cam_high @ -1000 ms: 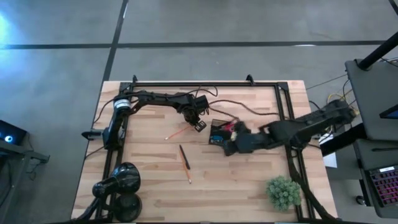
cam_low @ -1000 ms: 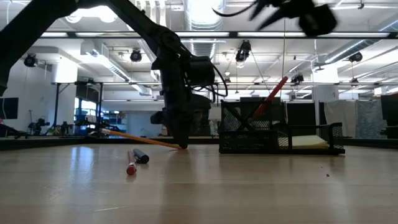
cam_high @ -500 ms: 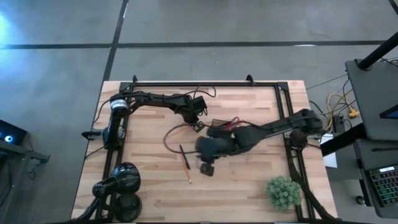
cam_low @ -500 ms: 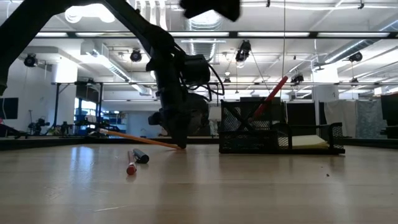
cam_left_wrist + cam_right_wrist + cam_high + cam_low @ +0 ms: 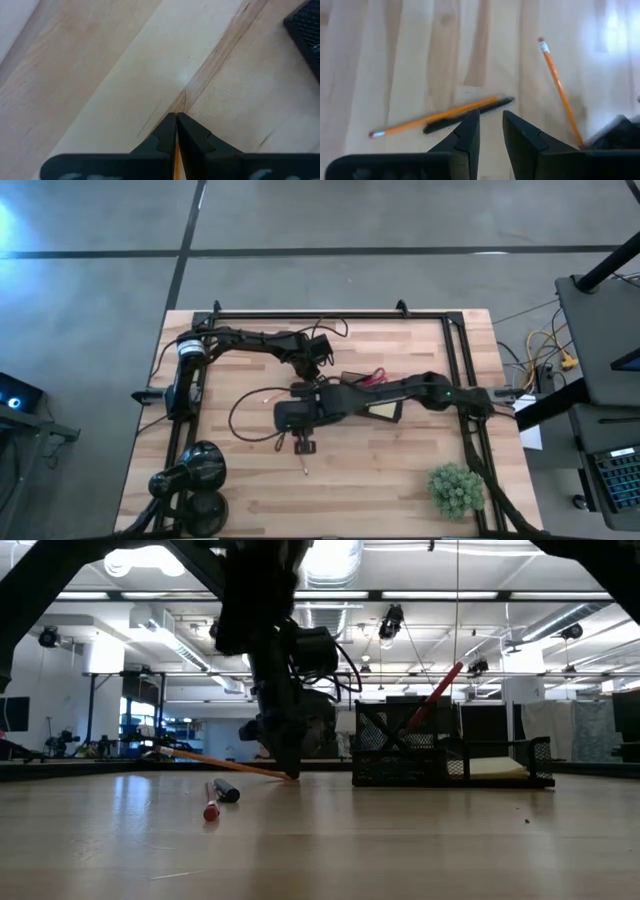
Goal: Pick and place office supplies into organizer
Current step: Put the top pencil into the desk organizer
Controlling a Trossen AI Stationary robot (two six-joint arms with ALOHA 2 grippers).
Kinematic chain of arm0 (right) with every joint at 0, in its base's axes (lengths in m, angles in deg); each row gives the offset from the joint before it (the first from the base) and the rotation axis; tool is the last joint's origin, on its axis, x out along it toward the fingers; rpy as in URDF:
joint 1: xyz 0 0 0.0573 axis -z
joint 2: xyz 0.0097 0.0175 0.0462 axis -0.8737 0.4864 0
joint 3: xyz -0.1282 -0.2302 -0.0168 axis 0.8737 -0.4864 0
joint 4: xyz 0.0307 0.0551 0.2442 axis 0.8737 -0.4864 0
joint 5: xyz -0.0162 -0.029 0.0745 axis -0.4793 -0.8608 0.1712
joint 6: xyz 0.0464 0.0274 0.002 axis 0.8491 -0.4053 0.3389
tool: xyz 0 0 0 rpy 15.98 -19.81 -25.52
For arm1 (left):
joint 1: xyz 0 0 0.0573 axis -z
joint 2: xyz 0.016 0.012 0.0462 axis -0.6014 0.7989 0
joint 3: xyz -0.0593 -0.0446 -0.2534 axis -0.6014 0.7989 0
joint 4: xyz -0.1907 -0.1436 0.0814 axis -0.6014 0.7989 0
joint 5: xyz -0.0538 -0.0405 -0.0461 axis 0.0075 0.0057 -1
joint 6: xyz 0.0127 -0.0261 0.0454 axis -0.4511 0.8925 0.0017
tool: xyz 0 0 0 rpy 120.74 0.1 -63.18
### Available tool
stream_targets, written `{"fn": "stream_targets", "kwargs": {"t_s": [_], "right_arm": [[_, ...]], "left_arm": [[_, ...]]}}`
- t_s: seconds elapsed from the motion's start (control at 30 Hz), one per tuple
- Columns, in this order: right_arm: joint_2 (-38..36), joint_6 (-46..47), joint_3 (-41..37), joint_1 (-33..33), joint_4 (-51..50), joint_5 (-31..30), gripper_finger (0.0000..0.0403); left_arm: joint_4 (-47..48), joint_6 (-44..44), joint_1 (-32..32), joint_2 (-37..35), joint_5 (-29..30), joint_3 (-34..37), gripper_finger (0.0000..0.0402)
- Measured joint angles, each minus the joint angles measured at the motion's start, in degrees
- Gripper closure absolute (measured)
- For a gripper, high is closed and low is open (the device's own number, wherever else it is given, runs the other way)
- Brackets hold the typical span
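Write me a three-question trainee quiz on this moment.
1. True or false: the left claw is shut on a pencil.
2. What lies on the table below the open right claw?
A. a loose pencil and a pen, side by side
B. a note pad
C. a plant
3. Fill in: a red handle sticks up out of the ____.

Key: 1 true; 2 A; 3 organizer.
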Motion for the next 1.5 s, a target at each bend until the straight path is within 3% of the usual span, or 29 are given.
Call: {"fn": "stream_targets", "kwargs": {"t_s": [0.27, 0.43, 0.73, 1.07, 1.4, 1.5], "right_arm": [[-0.21, -5.75, -3.61, -0.06, 0.8, -1.23, 0.0321], [-0.95, -3.79, 0.01, -0.01, -5.62, -5.96, 0.0292], [-4.73, -5.92, -0.66, 1.43, -1.02, -6.22, 0.024], [-3.98, -12.69, -0.69, 2.11, -3.58, -5.79, 0.0222], [-5.68, -1.24, -0.07, 4.73, -6.24, 1.95, 0.0227], [-8.02, -3.22, -0.07, 5.68, -12.05, 1.66, 0.0232]], "left_arm": [[-0.73, -0.51, 1.56, -0.04, 1.11, 0.27, 0.0402], [-2.96, -0.36, 2.37, -0.11, 1.62, 1.69, 0.0402], [-3.92, -0.06, 2.42, -0.22, 3.0, 3.61, 0.0402], [-4.54, 1.86, 2.63, -0.33, 5.28, 4.78, 0.0402], [-5.65, 3.03, 3.2, -0.37, 5.92, 5.3, 0.0402], [-6.09, 2.29, 3.2, -0.46, 5.92, 5.78, 0.0402]]}}
